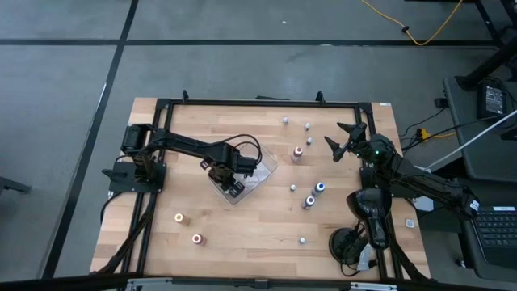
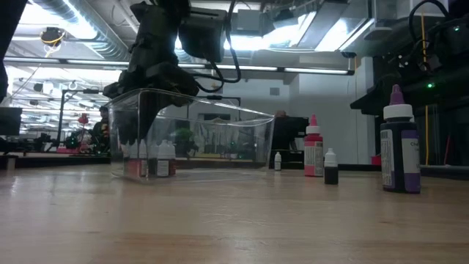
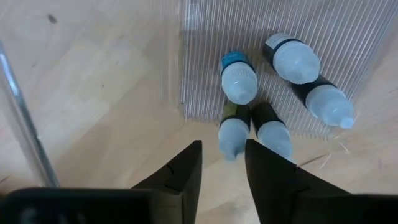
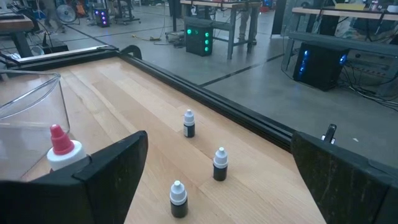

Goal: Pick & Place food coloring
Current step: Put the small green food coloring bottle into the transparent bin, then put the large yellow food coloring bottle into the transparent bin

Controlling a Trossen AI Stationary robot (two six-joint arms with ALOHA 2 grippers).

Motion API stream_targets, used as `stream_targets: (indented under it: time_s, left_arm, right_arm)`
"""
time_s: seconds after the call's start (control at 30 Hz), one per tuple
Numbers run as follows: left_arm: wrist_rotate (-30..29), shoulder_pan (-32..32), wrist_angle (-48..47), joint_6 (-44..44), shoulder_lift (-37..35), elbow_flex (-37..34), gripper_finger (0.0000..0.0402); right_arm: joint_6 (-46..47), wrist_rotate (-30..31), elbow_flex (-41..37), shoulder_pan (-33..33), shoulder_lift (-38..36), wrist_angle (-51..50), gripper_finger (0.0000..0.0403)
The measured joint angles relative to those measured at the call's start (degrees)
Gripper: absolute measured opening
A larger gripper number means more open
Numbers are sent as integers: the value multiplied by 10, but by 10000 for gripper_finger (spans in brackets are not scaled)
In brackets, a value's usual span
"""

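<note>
Left gripper [image 3: 222, 163] hangs narrowly parted inside my clear rectangular plastic tray [image 1: 260, 175] above five tiny food coloring bottles [image 3: 239, 81] lying there (others stand scattered on the wooden table [image 1: 242, 234]), right gripper [image 1: 342, 139] waiting wide open

Five bottles [image 3: 239, 79] in tray [image 1: 262, 174], others [image 1: 310, 201] left and right.
</note>
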Motion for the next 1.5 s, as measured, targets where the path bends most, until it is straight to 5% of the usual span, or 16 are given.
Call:
stream_targets:
  time_s: [0.67,1.33,1.5]
  left_arm:
    - [-1,6,-32,20,-4,53,223]
    - [35,-42,-208,40,-31,243,223]
    - [40,-89,-201,28,-55,218,223]
  right_arm:
    - [0,0,0,0,0,0,394]
    - [0,0,0,0,0,0,394]
    - [0,0,0,0,0,0,394]
